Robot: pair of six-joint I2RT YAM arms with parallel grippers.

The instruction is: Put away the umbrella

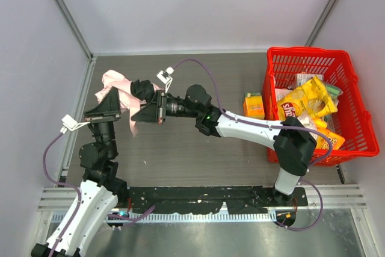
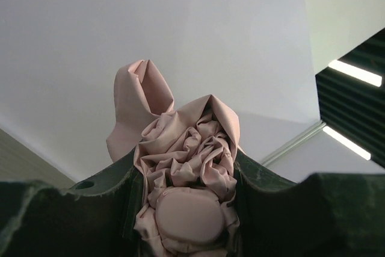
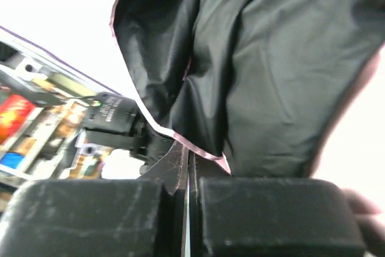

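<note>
- umbrella bunched up at 10 o'clock over the bench, between both arms
- left pincer clamped on the pink fabric bundle
- right pincer pressed together on a thin canopy edge, dark side showing
- red basket at 3 o'clock, well apart

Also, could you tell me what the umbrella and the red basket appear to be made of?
The umbrella: apparently thin synthetic fabric, matte pale pink outside, crumpling into fine creases; its underside looks black with a faint sheen in the right wrist view. The red basket: likely moulded plastic, judging by its uniform colour and open lattice walls.
</note>
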